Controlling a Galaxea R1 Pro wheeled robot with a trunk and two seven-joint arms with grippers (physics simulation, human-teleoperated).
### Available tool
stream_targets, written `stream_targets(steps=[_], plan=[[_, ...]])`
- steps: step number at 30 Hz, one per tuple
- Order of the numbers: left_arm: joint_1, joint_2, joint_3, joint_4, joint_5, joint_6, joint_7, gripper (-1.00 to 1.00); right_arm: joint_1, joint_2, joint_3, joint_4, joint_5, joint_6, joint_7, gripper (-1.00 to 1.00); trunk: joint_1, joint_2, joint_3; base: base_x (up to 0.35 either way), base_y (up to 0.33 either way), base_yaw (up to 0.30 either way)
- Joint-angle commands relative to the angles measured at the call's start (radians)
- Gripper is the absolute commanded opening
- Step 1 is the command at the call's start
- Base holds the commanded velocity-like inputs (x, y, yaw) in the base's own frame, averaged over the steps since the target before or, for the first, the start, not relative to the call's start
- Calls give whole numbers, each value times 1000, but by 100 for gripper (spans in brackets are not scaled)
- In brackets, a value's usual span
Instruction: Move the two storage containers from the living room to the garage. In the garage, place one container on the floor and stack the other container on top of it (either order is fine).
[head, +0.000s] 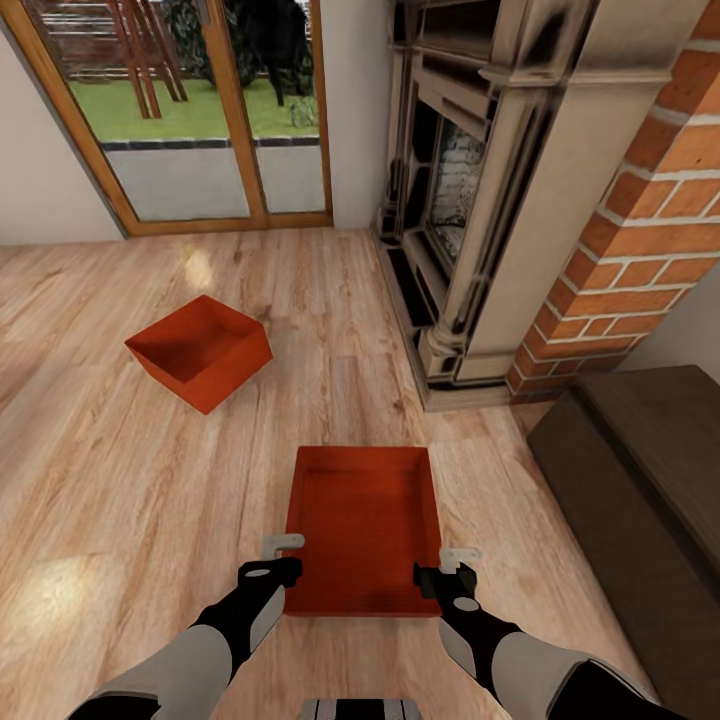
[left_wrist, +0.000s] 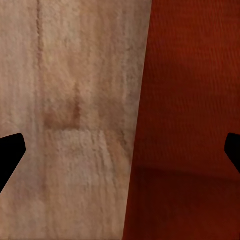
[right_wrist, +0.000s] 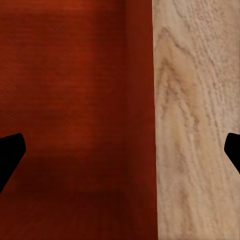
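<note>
At six o'clock in the head view both claws hang over the near container (head: 364, 528). The left gripper (head: 284, 556) is at its seven-o'clock corner and the right gripper (head: 458, 566) at its five-o'clock corner. Each wrist view shows dark fingertips (left_wrist: 11, 150) spread wide at the two edges, so the jaws stand apart and hold nothing. One side wall runs between each pair, with ribbed bottom on one side and planks on the other.

I judge the step in hand to be the two-handed pick-up of this box. To do it well, each claw should come straight down until a finger sits inside and a finger outside the thin wall. Both should then close together and lift evenly, so the box stays level and does not twist. The walls are thin and straight, so a shallow bite could slip; a deeper one looks safer.

Out at ten o'clock the second container (head: 200, 350) lies well apart on the wood-plank floor (head: 120, 500), turned at an angle. That floor is pale, glossy and flat, with nothing between the boxes. The brick fireplace (head: 500, 200) rises at one o'clock. A dark bench (head: 640, 470) sits at three o'clock. Glass doors (head: 200, 110) at eleven o'clock look onto grass. Both boxes are in the living room, so the carry to the garage is not yet begun.
</note>
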Motion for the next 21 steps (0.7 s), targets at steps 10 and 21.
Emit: stream_targets(steps=[10, 21], plan=[[0, 0, -1, -3, 5, 5, 4, 100, 0, -3, 9, 0, -7, -2, -3, 100, 0, 0, -1, 0, 0, 0], [0, 0, 0, -3, 5, 5, 4, 100, 0, -3, 11, 0, -6, -2, -3, 100, 0, 0, -1, 0, 0, 0]])
